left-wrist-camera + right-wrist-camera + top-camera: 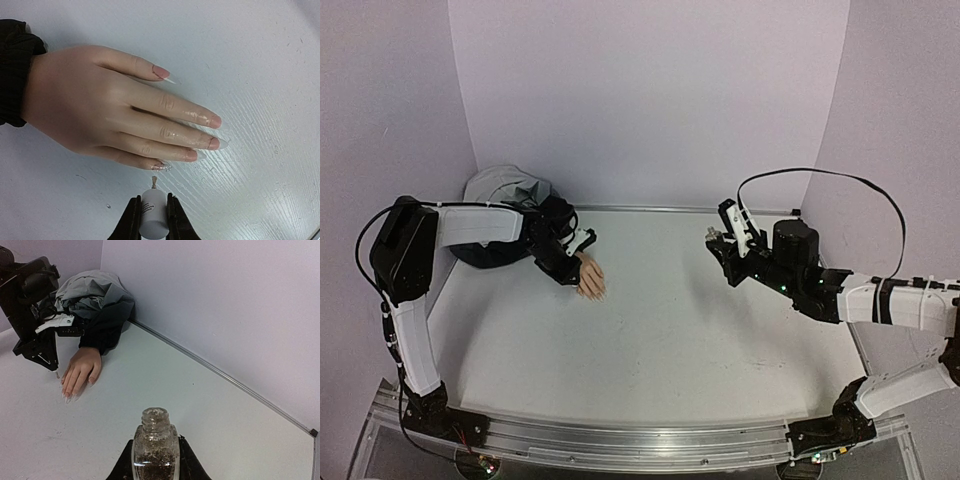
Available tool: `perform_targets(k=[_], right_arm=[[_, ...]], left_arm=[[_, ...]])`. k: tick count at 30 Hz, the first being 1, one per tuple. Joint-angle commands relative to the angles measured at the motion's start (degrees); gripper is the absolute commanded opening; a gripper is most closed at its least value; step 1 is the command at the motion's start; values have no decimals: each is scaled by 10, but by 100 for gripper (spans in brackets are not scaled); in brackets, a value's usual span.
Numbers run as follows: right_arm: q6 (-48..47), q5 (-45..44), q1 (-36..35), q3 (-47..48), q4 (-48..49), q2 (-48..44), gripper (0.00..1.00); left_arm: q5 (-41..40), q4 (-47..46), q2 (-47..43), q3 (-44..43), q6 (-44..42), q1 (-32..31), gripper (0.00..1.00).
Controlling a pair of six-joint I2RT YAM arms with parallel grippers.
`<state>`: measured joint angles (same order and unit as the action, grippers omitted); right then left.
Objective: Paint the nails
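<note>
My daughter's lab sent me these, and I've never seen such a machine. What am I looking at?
These are two robot arms bolted to a white table. One picture looks down from above; the other two come from a camera on each wrist. On the table lies a mannequin hand poking from a dark sleeve. The left arm hangs over it, jaws shut on a white cap whose small brush points at the little finger's nail, just short of it. The right arm, off to the side, has its jaws shut on an open bottle of glittery polish.
</note>
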<state>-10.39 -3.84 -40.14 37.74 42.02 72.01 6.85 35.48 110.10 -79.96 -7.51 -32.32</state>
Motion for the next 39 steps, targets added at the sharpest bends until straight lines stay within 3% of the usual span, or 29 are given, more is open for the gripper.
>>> perform_targets(k=[1,39], right_arm=[[9,1,0,2,40,-12,0],[10,1,0,1,40,-11,0]], left_arm=[[2,-13,-1,-23,-5,0,0],[22,-22,30,-40,-3,0,0]])
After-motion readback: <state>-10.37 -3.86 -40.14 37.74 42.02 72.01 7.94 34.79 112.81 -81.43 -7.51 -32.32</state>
